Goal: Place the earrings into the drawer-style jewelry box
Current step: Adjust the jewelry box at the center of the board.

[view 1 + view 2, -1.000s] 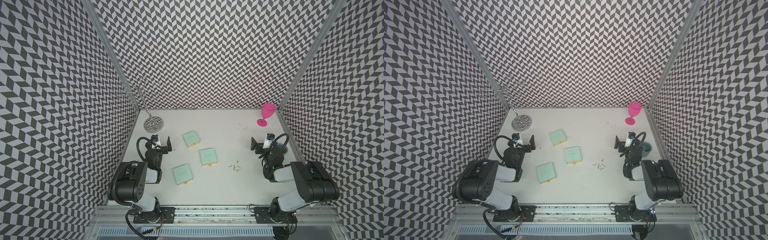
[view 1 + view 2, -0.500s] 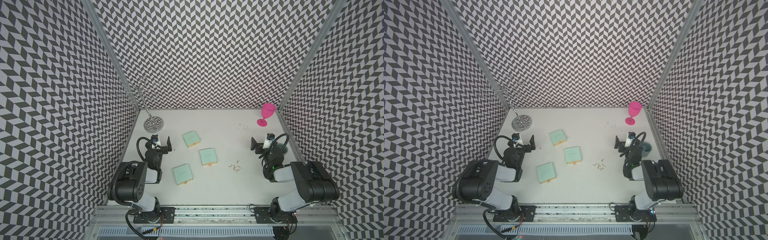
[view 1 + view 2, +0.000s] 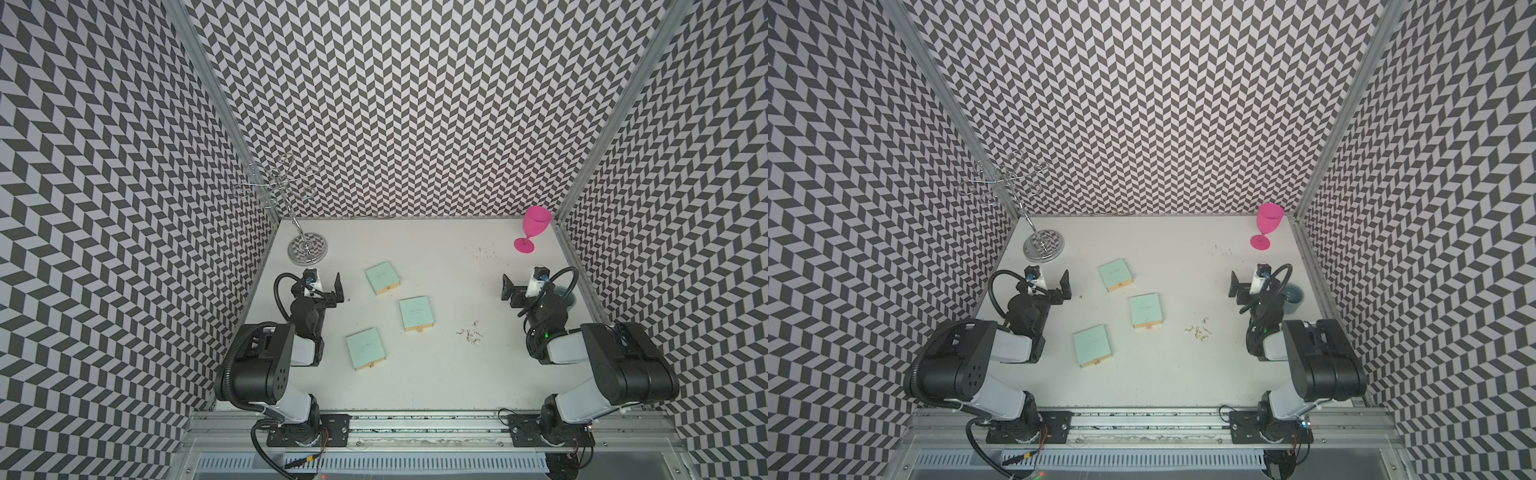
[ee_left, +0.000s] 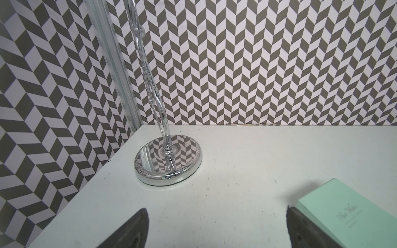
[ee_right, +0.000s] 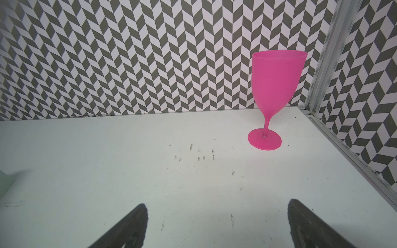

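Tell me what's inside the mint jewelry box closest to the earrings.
Hidden: the mint jewelry box has its drawer pushed in, only the tan front and pull showing. The earrings lie beside it, apart.

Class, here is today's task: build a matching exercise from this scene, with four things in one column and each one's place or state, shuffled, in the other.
Column A
1. pink goblet
2. silver stand
3. earrings
4. left end effector

Column B
a. open, holding nothing
b. back left corner
c. back right corner
d. loose on the table, near the middle mint box

Pairs: 1-c, 2-b, 3-d, 4-a
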Tool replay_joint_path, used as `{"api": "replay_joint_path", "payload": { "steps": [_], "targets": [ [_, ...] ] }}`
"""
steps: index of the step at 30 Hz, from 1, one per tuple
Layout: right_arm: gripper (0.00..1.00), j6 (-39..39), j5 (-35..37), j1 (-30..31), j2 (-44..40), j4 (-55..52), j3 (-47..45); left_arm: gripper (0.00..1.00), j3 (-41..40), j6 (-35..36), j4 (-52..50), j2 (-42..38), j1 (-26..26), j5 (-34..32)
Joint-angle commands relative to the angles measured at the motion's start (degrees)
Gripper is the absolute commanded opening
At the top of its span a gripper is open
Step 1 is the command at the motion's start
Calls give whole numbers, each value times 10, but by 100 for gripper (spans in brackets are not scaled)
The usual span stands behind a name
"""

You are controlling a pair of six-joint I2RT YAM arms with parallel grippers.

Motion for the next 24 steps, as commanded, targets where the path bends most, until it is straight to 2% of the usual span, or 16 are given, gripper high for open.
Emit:
{"api": "replay_joint_path", "payload": {
  "steps": [1,4,7,10,12,14,16,19,21,22,23,24],
  "targets": [
    [100,0,-1,-1,-5,46,0,100,12,9,-17,-19,-7,12],
    [94,-2,-4,-1,-8,42,1,100,33,10,-78,-49,-7,17],
    [93,-1,1,0,-12,37,12,100,51,20,-134,-82,-7,42],
    [90,-10,-7,0,-29,-26,38,100,93,70,-231,-119,-19,58],
    [93,-1,3,3,-53,-119,77,100,148,126,-347,-147,-33,57],
    [99,18,10,8,-72,-218,122,100,219,159,-475,-174,-36,69],
    [100,43,5,11,-90,-336,176,100,277,183,-574,-197,-36,76],
    [99,103,-48,12,-94,-521,276,100,343,271,-697,-227,-36,148],
    [94,133,-109,18,-86,-619,332,100,382,317,-773,-239,-39,205],
    [87,154,-148,22,-83,-659,354,100,404,332,-812,-241,-42,229],
    [78,166,-203,25,-79,-695,371,100,424,340,-846,-239,-47,245],
    [63,178,-249,30,-75,-714,380,100,441,342,-871,-236,-52,253]
  ]
}}
